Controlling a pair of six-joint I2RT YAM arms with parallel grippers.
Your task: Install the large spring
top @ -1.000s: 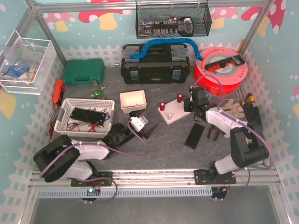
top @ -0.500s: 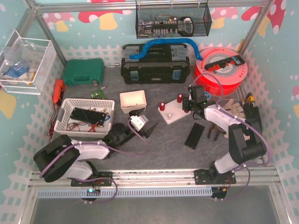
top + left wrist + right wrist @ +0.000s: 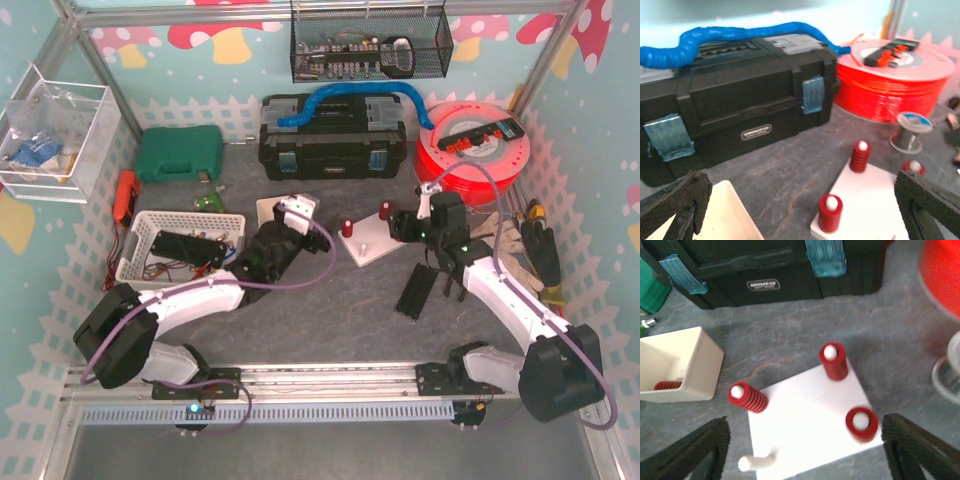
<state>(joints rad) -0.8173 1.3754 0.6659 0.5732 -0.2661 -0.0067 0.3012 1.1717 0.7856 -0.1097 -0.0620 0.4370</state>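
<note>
The large spring [image 3: 861,424], judged to be the broad red coil at the near right corner of the white plate [image 3: 805,415], is seen in the right wrist view seated over its peg. The right gripper [image 3: 805,442] hangs above the plate with jaws spread and nothing between them, so the placing step is judged done. The gripper is already lifted clear of the coil. One bare peg [image 3: 757,460] is left, and another red spring [image 3: 667,385] lies in the cream bin [image 3: 700,370]. The label on the black toolbox [image 3: 765,260] is too blurred to be read.

In the left wrist view the left gripper [image 3: 800,200] is held wide apart and empty by the bin's edge, and the label is again unreadable.

In the top view the large spring cannot be picked out beside the right gripper.
</note>
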